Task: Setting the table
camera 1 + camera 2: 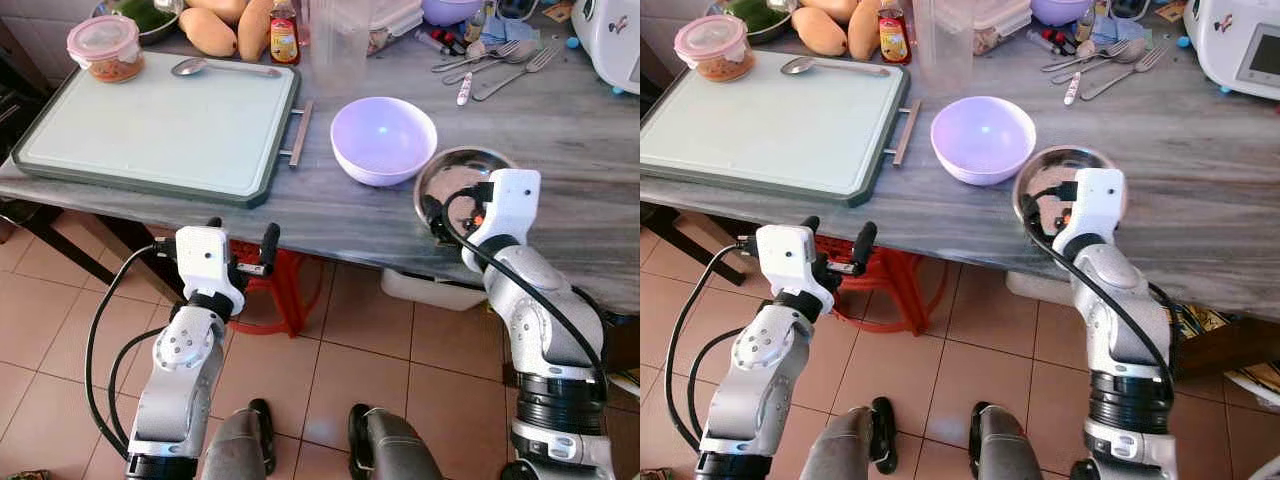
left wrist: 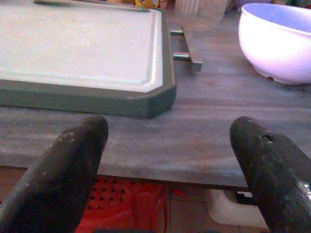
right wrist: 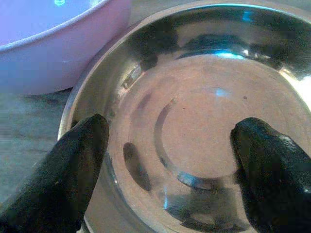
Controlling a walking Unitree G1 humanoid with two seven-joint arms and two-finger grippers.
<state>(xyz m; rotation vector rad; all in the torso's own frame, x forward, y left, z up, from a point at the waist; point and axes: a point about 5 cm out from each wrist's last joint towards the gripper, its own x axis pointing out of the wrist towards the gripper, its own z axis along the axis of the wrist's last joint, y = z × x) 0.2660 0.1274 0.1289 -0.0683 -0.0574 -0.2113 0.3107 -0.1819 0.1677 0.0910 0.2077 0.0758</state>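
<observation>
A shiny steel bowl (image 1: 466, 166) stands near the front edge of the grey table (image 1: 560, 130), just right of a lilac bowl (image 1: 383, 138). My right gripper (image 3: 172, 127) hovers right over the steel bowl, open, its black fingers (image 3: 80, 150) spread across the inside and holding nothing. My left gripper (image 1: 242, 232) is open and empty, level with the table's front edge, below the corner of a pale green tray (image 1: 160, 125). A spoon (image 1: 225, 67) lies at the tray's far edge. Forks and spoons (image 1: 492, 60) lie at the back right.
At the back stand a lidded food tub (image 1: 105, 47), orange fruits (image 1: 210, 32), a sauce bottle (image 1: 284, 35), a clear jug (image 1: 340, 45) and a white appliance (image 1: 615, 30). A red stool (image 1: 275, 290) and a white box (image 1: 430, 290) sit under the table.
</observation>
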